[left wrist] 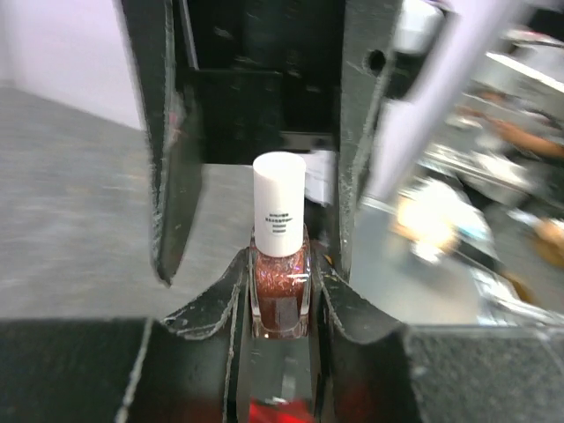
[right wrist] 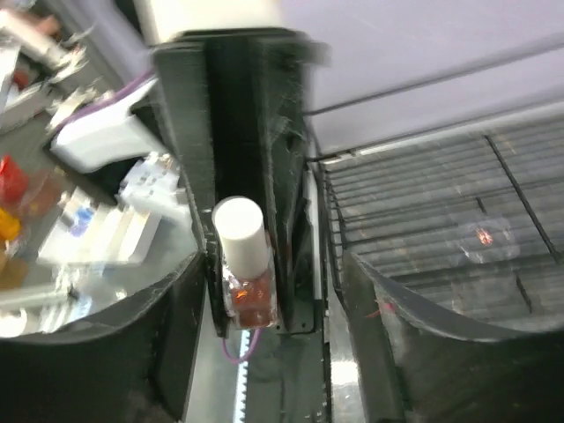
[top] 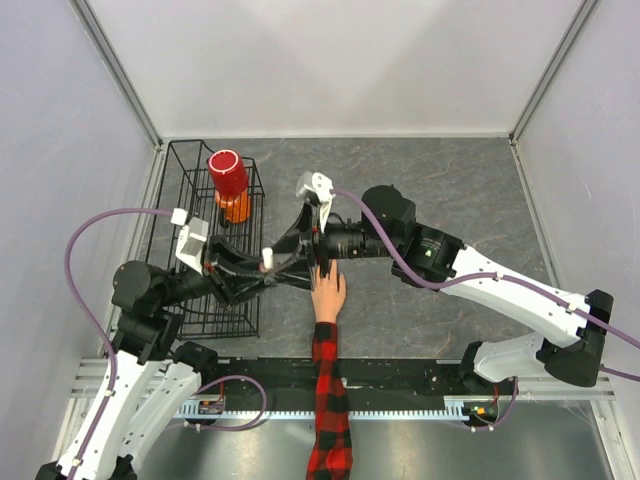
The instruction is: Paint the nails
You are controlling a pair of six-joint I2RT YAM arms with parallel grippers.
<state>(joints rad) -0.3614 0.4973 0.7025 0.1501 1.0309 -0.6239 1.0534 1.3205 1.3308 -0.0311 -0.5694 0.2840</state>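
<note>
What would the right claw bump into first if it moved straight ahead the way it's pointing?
Most likely the white cap of the nail polish bottle, held by the left claw just ahead of the open right claw. How near is unclear.

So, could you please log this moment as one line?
left end effector: shut on glittery red glass polish bottle | right end effector: open around its white cap

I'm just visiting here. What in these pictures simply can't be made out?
Nails: top view, the right end effector covers the mannequin hand's fingertips.
Cap print on the nail polish bottle: left wrist view, too small and blurred.
Plaid sleeve: cut off by the top view's bottom edge.
Orange item under the red cup: top view, mostly hidden by the cup.
</note>
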